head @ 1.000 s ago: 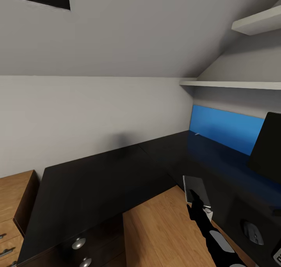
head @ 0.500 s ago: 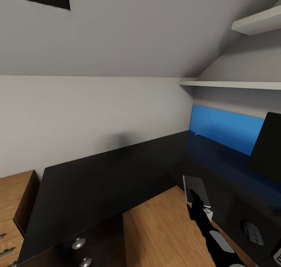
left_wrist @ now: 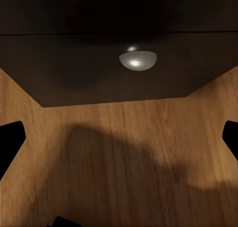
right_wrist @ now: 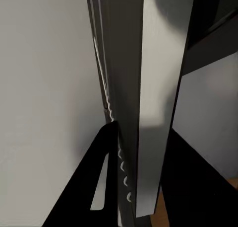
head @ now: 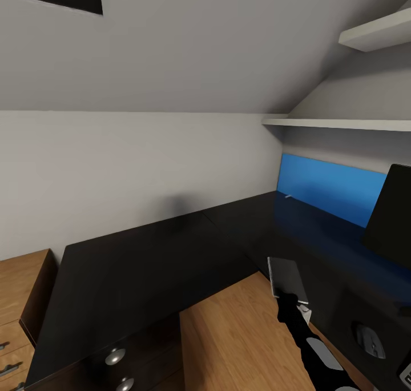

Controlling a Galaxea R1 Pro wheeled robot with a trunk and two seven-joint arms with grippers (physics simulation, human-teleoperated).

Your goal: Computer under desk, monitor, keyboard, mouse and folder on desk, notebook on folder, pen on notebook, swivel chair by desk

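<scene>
Head view, lower right: right claw (head: 289,297) clamped on notebook (head: 287,277) at tabletop (head: 148,265) edge. Right wrist cam adds spiral binding. Left wrist cam: drawer knob (left_wrist: 137,59), left claw (left_wrist: 119,137) spread apart.

glossy black l-shaped bench (head: 148,265) in the corner, dark grey notebook (head: 287,277) at its inner edge, mouse (head: 370,341) further right, black monitor (head: 393,217) standing behind, drawer knobs (head: 115,356) below
</scene>
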